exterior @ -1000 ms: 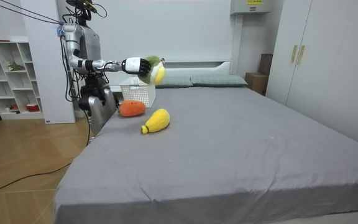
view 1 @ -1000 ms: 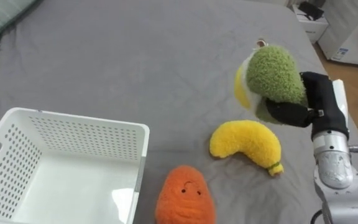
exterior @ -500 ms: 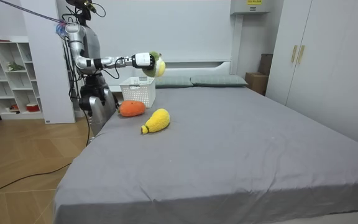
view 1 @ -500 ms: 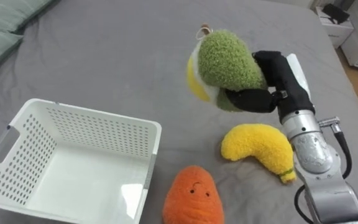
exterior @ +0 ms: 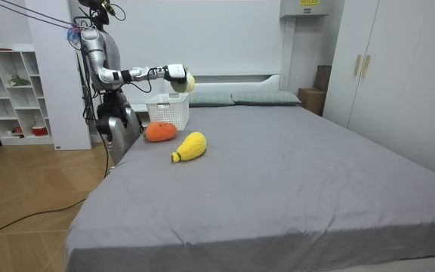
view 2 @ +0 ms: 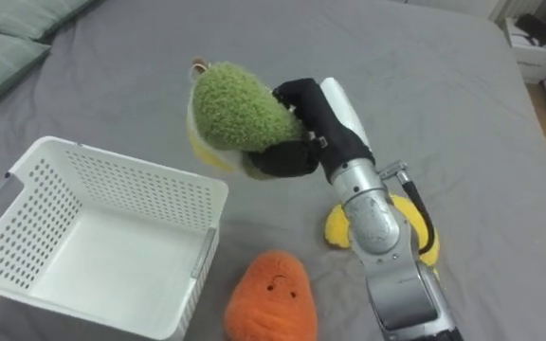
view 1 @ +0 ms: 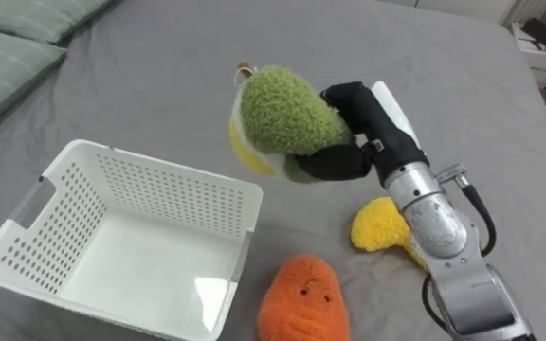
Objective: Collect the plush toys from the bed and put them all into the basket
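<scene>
Robot's right hand [view 1: 349, 137] is gripping the green plush toy [view 1: 282, 118] in the left eye view, fingers curling round it, in the air by the white basket's [view 1: 159, 175] far right corner. Orange plush [view 1: 301, 298] and yellow plush [view 1: 379, 227] are lying on the grey bed [view 1: 159, 57] right of the basket. In the room view, the robot is standing at the bed's side edge and reaching over the basket.

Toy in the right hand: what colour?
The toy is green with a yellow side; clearest in left eye view.

green-yellow avocado toy [view 1: 287, 118], white holed basket [view 1: 159, 194], orange carrot toy [view 1: 303, 301], yellow banana toy [view 1: 379, 229], grey bed [view 1: 159, 66]
</scene>
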Available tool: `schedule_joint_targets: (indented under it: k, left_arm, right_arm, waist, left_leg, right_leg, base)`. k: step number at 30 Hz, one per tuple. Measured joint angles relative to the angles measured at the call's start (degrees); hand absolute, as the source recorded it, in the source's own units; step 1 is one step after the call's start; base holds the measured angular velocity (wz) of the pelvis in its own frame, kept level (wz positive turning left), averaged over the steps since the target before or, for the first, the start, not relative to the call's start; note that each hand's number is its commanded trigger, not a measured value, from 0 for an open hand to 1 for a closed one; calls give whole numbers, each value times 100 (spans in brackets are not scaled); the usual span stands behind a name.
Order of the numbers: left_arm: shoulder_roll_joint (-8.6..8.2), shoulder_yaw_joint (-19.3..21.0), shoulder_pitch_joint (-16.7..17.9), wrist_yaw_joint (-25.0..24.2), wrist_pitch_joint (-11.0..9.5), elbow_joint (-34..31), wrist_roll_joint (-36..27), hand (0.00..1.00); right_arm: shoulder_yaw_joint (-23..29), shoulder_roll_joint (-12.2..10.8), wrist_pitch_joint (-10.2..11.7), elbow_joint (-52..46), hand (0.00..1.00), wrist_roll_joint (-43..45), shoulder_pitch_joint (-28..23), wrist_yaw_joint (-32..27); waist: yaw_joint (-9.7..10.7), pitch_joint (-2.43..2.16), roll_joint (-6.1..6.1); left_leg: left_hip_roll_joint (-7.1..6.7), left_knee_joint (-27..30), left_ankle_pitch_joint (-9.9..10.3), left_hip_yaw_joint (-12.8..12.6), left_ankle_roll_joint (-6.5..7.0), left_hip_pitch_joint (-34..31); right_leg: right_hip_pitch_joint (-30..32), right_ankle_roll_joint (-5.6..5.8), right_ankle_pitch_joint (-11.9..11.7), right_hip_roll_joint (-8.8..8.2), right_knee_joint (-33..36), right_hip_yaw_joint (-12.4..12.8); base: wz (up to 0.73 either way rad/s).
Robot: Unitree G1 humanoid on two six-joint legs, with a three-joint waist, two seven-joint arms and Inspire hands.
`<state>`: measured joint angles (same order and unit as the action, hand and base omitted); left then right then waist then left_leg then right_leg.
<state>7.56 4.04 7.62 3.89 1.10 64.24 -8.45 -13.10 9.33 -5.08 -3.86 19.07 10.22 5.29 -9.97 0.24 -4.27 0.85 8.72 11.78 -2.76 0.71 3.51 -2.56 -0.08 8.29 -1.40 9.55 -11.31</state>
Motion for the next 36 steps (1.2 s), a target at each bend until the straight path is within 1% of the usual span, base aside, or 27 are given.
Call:
schedule_joint_targets:
  k: [1,3,4,6,8,11,12,16,19,20,21,22,23,24,25,27,36]
  left_arm:
    - [-2,-7,-11,0,0,0,0,0]
    - [2,-41,-51,14,2,-1,5,0]
    - [1,-45,-70,23,2,-2,7,0]
    - [16,-97,-147,62,2,-8,20,0]
    - [9,-178,-171,62,2,-14,23,0]
    - [13,-306,-218,57,1,-15,57,0]
    - [12,-323,-234,46,2,-14,71,0]
    - [-34,-321,-266,32,2,-15,70,0]
    - [-50,-322,-285,32,2,-15,71,0]
    - [-47,-321,-285,32,3,-16,71,0]
    - [-41,-322,-285,32,4,-16,73,0]
    - [-40,-324,-285,32,5,-16,74,0]
    - [-39,-337,-286,32,5,-15,74,0]
    - [-31,-363,-288,32,5,-15,74,0]
    - [-30,-370,-288,32,5,-15,74,0]
    - [-28,-389,-291,32,5,-15,74,0]
    - [1,-490,-311,26,5,-15,74,0]
  right_arm:
    - [-21,-1,0,0,100,-3,12,10]
    - [-170,-23,-32,0,100,-4,94,78]
    - [-196,-39,-37,0,100,-4,100,99]
    - [-277,-104,-82,0,100,-4,102,129]
    - [-388,-114,-92,0,100,-4,125,135]
    - [-545,-120,-108,1,100,-20,239,172]
    - [-609,-128,-108,1,100,-27,320,178]
    - [-762,-213,-115,1,100,-4,391,210]
    - [-921,-236,-176,0,100,129,395,433]
    - [-1001,-240,-237,0,99,134,406,511]
    - [-1063,-249,-259,1,74,138,409,594]
    - [-1085,-256,-260,1,59,143,409,630]
    - [-1115,-272,-260,1,51,145,409,672]
    - [-1156,-286,-260,1,5,145,411,677]
    - [-1181,-290,-260,1,0,145,411,679]
    - [-1278,-290,-259,4,0,144,411,704]
    - [-1280,-288,-259,79,0,145,413,743]
  waist:
    - [-15,7,-4]
    - [-100,46,-27]
    - [-120,51,-34]
    - [-195,38,-60]
    - [-278,42,-53]
    - [-322,51,-39]
    - [-321,59,-26]
    - [-422,62,-14]
    - [-465,63,-6]
    - [-472,63,-2]
    - [-476,62,5]
    - [-476,60,10]
    - [-477,60,21]
    - [-483,59,24]
    - [-482,59,26]
    - [-481,58,28]
    - [-527,55,23]
  left_leg:
    - [-2,0,-1,5,1,0]
    - [-9,-8,-4,36,4,-5]
    - [-10,-7,-4,50,4,-15]
    - [-19,-3,-9,68,6,-70]
    - [-29,0,-11,68,10,-86]
    - [-36,11,-16,110,16,-94]
    - [-40,18,-20,118,18,-96]
    - [-44,33,-23,104,20,-92]
    - [-44,34,-23,105,20,-97]
    - [-43,33,-23,103,20,-96]
    - [-44,36,-23,114,19,-99]
    - [-46,39,-23,128,20,-100]
    - [-49,47,-24,138,21,-105]
    - [-51,48,-28,138,21,-107]
    - [-52,48,-29,138,21,-107]
    - [-53,48,-32,142,20,-108]
    - [-56,48,-36,147,21,-122]
  right_leg:
    - [-3,0,0,-3,-3,-11]
    - [-2,1,0,-8,-3,-14]
    - [4,1,0,-8,-3,-15]
    - [57,0,0,-15,2,-23]
    - [67,0,0,-25,-2,-40]
    - [64,0,0,-34,-5,-82]
    - [61,0,0,-38,-5,-99]
    - [60,0,0,-40,-6,-96]
    - [61,0,0,-41,-5,-98]
    - [61,0,0,-42,-4,-107]
    - [60,0,0,-44,-3,-114]
    - [58,0,0,-46,-2,-124]
    - [55,0,0,-49,-1,-139]
    - [56,0,0,-51,-1,-142]
    - [56,0,0,-52,-1,-143]
    - [55,0,0,-53,0,-151]
    - [57,0,0,-58,-2,-185]
  base:
    - [9]
    - [0]
    - [0]
    - [2]
    - [0]
    - [6]
    - [4]
    - [0]
    - [0]
    - [0]
    - [0]
    - [0]
    - [0]
    - [0]
    - [0]
    - [0]
    - [0]
